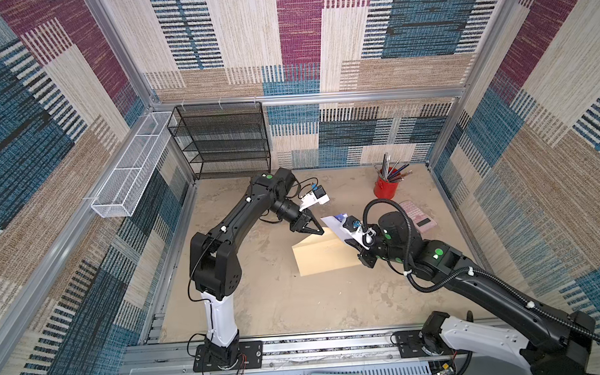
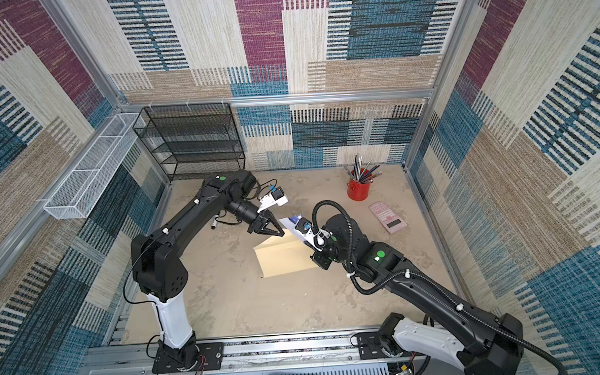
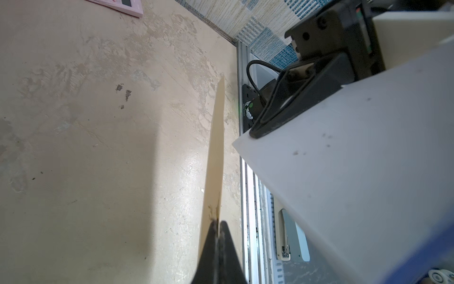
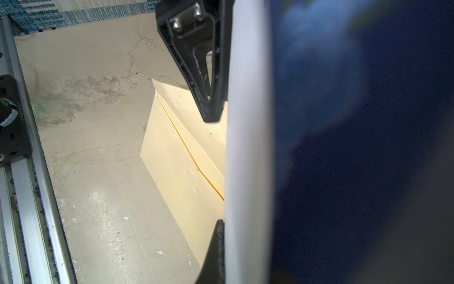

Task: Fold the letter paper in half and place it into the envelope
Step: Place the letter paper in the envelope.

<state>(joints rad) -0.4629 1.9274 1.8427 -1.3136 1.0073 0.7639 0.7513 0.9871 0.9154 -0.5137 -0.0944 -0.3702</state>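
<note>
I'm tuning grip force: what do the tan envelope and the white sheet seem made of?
The tan rectangular envelope: thin matte paper, apparently, given its sharply creased flap. The white blue-bordered letter sheet: probably thin matte paper, showing a printed border and almost no thickness.

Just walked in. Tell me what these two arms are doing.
The left gripper is shut on the edge of the envelope flap, holding it lifted while the rest of the envelope hangs from it. The right gripper is shut on the letter paper, plain white side showing, and holds it slanted just above the envelope's opening. The paper does not look inserted yet; how far its lower edge has reached is hidden by the right wrist.
</note>
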